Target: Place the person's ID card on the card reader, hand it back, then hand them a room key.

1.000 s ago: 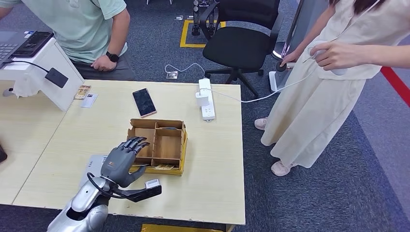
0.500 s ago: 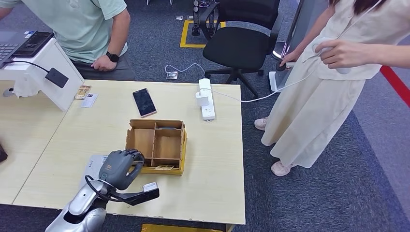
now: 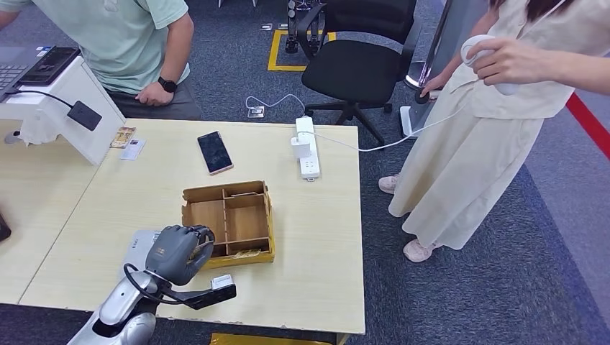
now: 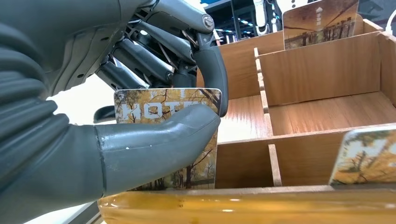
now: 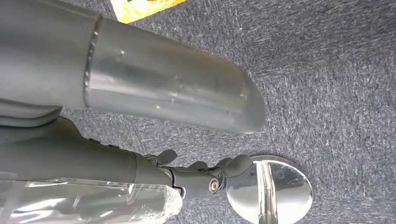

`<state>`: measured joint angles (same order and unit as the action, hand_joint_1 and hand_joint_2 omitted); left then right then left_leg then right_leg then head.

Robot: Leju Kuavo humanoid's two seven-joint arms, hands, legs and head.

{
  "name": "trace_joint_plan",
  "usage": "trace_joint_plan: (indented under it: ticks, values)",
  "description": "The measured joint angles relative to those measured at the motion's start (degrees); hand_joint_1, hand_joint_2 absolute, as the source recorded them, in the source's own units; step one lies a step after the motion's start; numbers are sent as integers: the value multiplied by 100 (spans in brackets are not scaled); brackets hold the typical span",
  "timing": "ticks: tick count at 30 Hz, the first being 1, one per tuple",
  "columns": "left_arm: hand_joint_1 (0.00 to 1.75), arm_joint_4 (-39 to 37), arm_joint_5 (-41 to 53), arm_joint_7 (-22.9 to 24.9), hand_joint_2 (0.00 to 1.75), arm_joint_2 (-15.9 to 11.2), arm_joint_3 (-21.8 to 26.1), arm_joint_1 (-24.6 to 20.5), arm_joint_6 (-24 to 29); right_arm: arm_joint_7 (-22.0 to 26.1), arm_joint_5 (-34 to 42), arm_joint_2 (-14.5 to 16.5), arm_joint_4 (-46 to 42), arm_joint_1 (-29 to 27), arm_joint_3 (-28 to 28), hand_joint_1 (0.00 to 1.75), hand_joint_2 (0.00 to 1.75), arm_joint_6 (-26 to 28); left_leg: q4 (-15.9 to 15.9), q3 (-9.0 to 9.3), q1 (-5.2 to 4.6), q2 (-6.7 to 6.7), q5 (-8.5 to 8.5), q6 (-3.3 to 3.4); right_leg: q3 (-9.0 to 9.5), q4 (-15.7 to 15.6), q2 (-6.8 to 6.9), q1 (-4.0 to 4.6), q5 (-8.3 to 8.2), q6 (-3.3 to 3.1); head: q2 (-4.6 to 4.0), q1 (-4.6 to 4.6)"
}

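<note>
The head view looks down from high up at the table (image 3: 316, 215) and box (image 3: 229, 223). The left wrist view sits very close to that box (image 4: 317, 102). The right wrist view faces the floor (image 5: 327, 70).

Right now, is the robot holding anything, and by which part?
Yes. The left hand pinches a hotel key card near its upper edge, thumb across one face, a finger hooked over the top corner. The right hand holds nothing.

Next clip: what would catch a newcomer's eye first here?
The robot's left hand, at the near corner of the divided wooden box on the table, pinches a hotel key card between thumb and fingers. Beside the table stands a person in a cream dress, holding a white device on a cable.
</note>
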<state>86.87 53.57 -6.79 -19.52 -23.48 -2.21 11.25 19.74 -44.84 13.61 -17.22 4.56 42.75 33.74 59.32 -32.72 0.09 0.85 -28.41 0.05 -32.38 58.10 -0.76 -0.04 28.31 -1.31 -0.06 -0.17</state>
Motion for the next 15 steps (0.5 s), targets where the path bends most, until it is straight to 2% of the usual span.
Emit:
trace_joint_plan:
  ticks: [15]
  values:
    - [175,118,8,-86,175,-222,174,-473,92,-249,-135,-49,24,-102,0,0,0,92,0,1,1,0,2,-2,0,1,-1,0,0,0,-1,1]
